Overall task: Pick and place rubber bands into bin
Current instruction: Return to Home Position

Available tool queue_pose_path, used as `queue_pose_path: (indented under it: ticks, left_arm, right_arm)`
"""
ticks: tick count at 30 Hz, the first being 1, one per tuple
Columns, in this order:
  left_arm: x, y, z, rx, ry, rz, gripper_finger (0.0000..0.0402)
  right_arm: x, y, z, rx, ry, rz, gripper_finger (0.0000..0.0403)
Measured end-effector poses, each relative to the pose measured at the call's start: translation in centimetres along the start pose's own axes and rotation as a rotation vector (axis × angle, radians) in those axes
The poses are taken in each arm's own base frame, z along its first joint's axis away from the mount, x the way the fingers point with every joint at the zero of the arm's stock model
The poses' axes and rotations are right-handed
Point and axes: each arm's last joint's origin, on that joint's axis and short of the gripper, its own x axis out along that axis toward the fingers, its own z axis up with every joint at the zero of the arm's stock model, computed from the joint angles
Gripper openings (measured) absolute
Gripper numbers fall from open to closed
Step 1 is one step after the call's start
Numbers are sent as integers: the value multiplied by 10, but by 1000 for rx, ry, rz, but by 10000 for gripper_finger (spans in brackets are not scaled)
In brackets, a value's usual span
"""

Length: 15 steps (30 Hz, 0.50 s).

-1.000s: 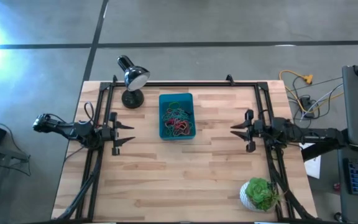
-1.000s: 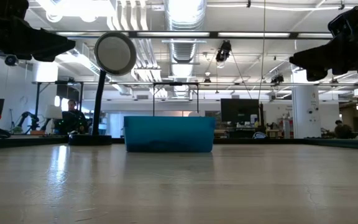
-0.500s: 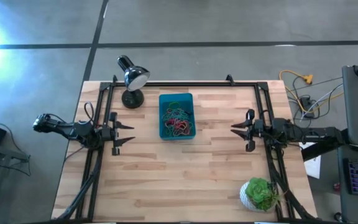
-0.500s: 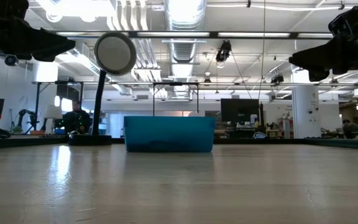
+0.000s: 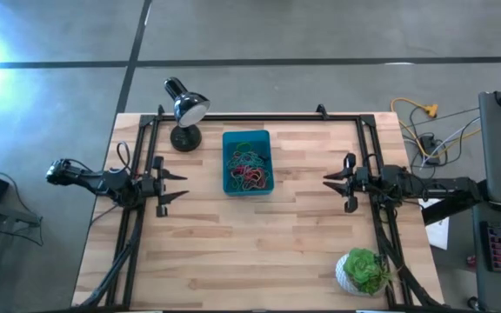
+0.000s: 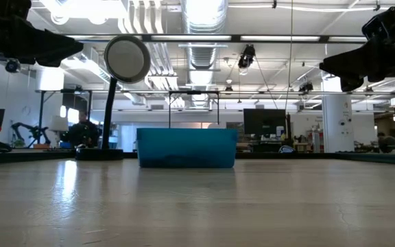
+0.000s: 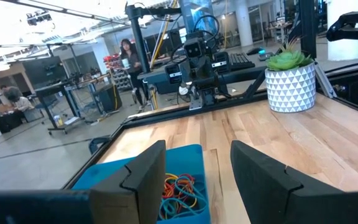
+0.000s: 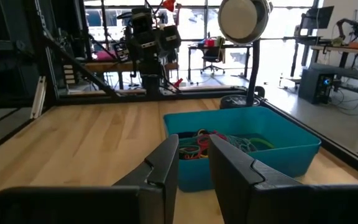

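The left fingers (image 5: 179, 180) are partly open and hold nothing. In the left wrist view the gap between them frames bare wood and one corner of the bin (image 5: 225, 162). They hang above the table (image 5: 259, 248) near its left edge, pointing toward the middle, well apart from the bin. The left arm (image 5: 94, 178) reaches back from them, out past the table's left side.

The right fingers (image 5: 329, 180) are empty too and stand only a little apart. The right wrist view shows a narrow slot between them, with the bin's near wall behind it. They hang above the table near its right edge and point back toward the left fingers. They are also well clear of the bin, and the right arm (image 5: 424, 187) stretches away to the right. In the low view both arms sit high, at the top corners, with nothing beneath them but wood.

The bin stands on the table between the two arms, toward the far edge and somewhat nearer the left arm. The bands (image 5: 249, 170) lie inside it in a loose tangle of red, green, blue and yellow loops. The rest of the table top shows no band.

A lamp (image 5: 185, 109) stands just beside the bin's far left corner, its round head tilted over the table. A plant (image 5: 365, 271) in a white pot sits at the near right corner. In the left wrist view a person (image 7: 129, 59) stands in the room beyond the table.
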Motion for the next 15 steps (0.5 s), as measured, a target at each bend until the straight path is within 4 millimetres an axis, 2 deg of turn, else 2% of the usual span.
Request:
queue_pose_path:
  ticks: [15]
  left_arm:
    - [0,1,0,-7,12,43,167]
  right_arm:
    - [0,0,0,-3,1,-1,82]
